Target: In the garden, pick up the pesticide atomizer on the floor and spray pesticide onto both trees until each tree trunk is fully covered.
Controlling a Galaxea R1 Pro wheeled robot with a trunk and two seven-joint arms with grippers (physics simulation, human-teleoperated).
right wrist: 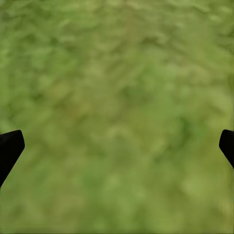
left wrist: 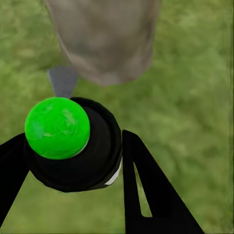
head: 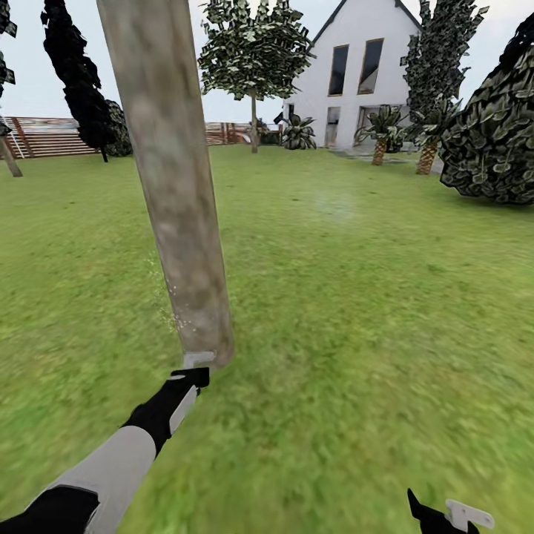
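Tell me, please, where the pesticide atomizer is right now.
The left gripper holds the pesticide atomizer low, close to the base of the tree trunk.

You are looking at a home garden: grass lawn (head: 356,297) spreading all around, a white house (head: 360,70) standing behind, a slatted wooden fence (head: 52,137) edging it, trees (head: 256,52) and bushes (head: 493,141) growing about.

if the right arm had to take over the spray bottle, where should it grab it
Probably the black round body of the spray bottle, below the green cap. The left gripper already has a finger on each flank, so come from a free side, across those fingers; the round body suits a two-finger pinch.
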